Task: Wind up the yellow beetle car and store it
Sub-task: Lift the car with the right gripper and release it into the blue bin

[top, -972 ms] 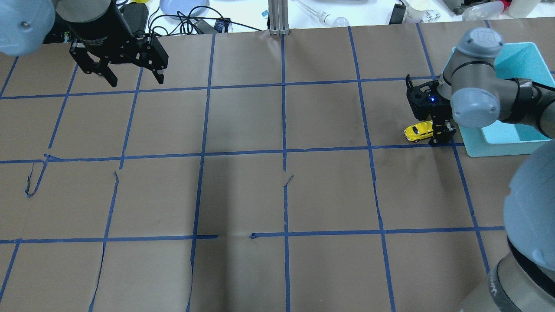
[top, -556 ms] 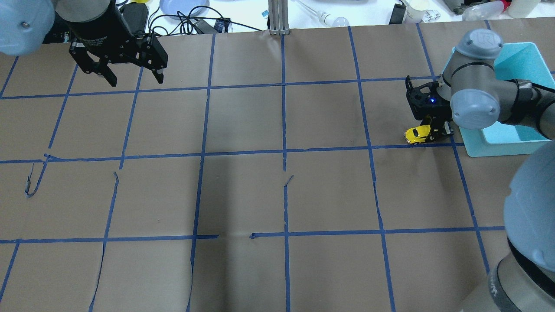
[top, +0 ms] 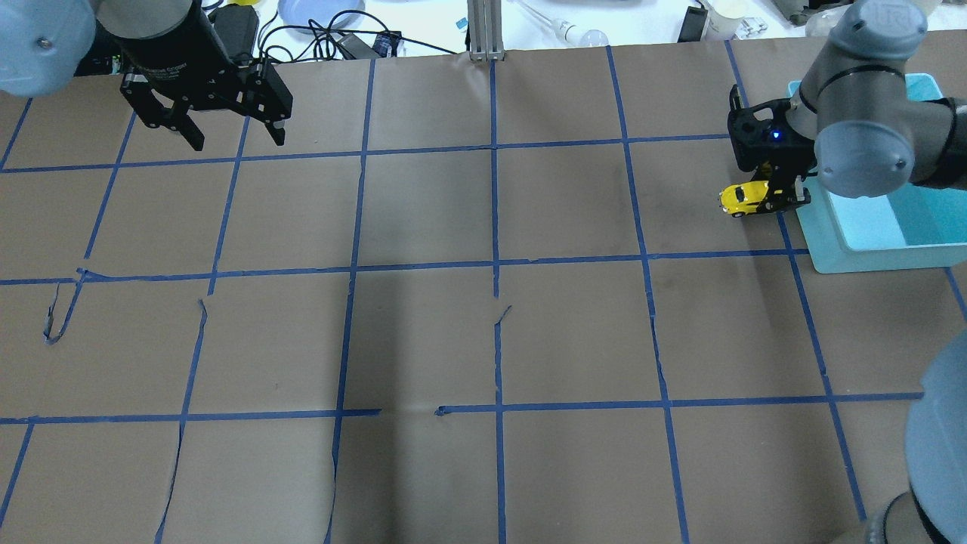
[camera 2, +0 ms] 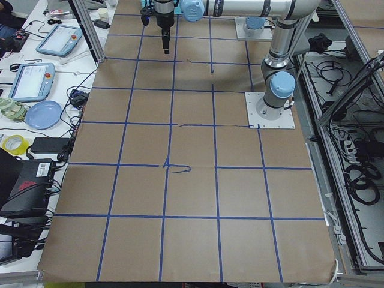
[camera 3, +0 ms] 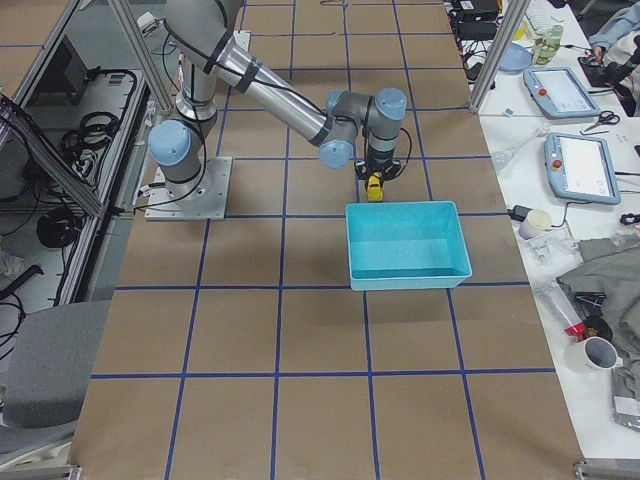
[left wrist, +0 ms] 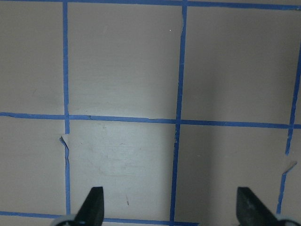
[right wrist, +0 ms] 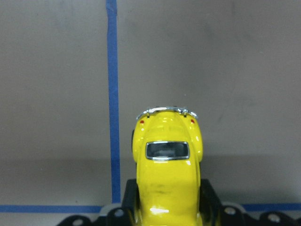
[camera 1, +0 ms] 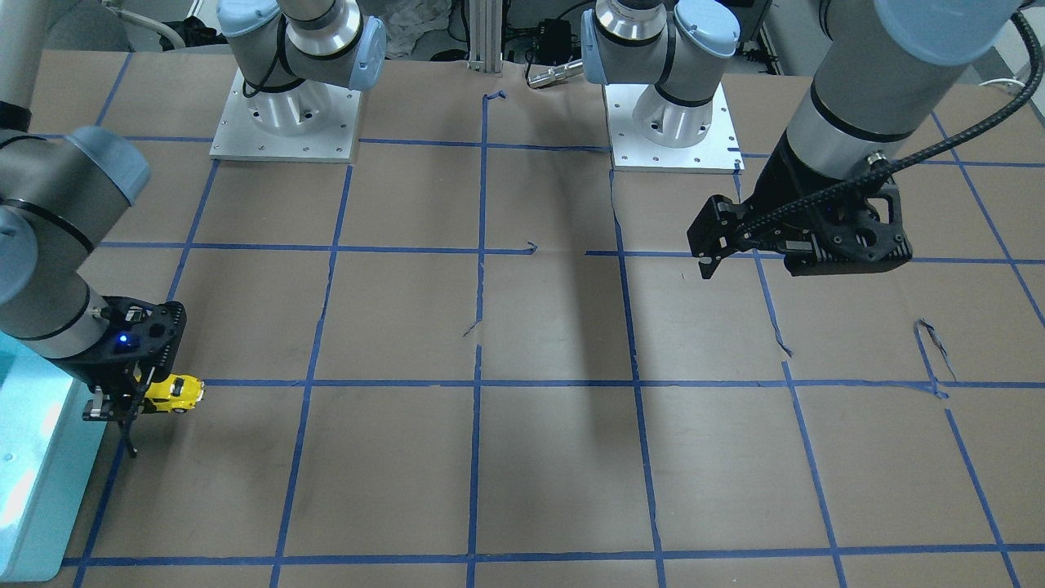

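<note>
The yellow beetle car point(top: 743, 198) is a tiny bright yellow toy with dark windows. My right gripper point(top: 778, 199) is shut on it and holds it just above the brown paper, beside the teal bin point(top: 869, 257). The car also shows in the front-facing view point(camera 1: 175, 393), the right side view point(camera 3: 374, 186) and the right wrist view point(right wrist: 167, 160), where the jaws clamp its lower half. My left gripper point(top: 238, 140) is open and empty, high over the far left of the table. Its fingertips point(left wrist: 92, 205) show wide apart in the left wrist view.
The teal bin point(camera 3: 405, 245) stands open at the table's right side, next to the car. Brown paper with a blue tape grid point(top: 495, 264) covers the table. Cables, a blue plate point(top: 317, 11) and tools lie beyond the far edge.
My right gripper has closed on the car, lifted it off the paper and carried it toward the far edge, along the bin's side. The left arm has not moved.
</note>
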Tool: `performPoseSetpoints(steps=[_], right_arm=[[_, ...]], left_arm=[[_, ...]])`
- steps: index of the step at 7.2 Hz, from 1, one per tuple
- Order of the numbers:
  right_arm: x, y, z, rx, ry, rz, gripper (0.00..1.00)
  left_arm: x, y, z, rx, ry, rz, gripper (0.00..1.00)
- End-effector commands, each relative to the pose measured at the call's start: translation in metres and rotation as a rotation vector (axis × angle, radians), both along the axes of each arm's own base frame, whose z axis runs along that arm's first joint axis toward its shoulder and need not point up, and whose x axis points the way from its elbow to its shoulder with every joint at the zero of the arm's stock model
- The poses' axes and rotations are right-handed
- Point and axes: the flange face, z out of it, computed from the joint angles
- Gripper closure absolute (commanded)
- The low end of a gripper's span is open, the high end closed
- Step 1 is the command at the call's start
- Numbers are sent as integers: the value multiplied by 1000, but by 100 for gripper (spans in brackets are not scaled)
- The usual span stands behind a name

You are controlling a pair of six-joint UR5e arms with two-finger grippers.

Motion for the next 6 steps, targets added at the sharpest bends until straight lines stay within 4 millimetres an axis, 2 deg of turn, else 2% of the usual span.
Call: performPoseSetpoints(steps=[1, 2, 3, 4, 5, 6], right_arm=[[-54, -34, 87, -4, 26, -74, 82], [-93, -54, 82, 3, 29, -99, 82], [-143, -55, 50, 44, 6, -77, 82], [-184, -52, 22, 62, -9, -74, 82], [-202, -57, -1, 49, 1, -36, 81], [-207, -61, -29, 61, 0, -16, 77]], left_arm=[[0, 0, 0, -1, 0, 0, 0], [1, 0, 0, -1, 0, 2, 0], [1, 0, 0, 0, 0, 2, 0], [0, 0, 0, -1, 0, 0, 0], [1, 0, 0, -1, -2, 2, 0], [1, 0, 0, -1, 0, 2, 0]])
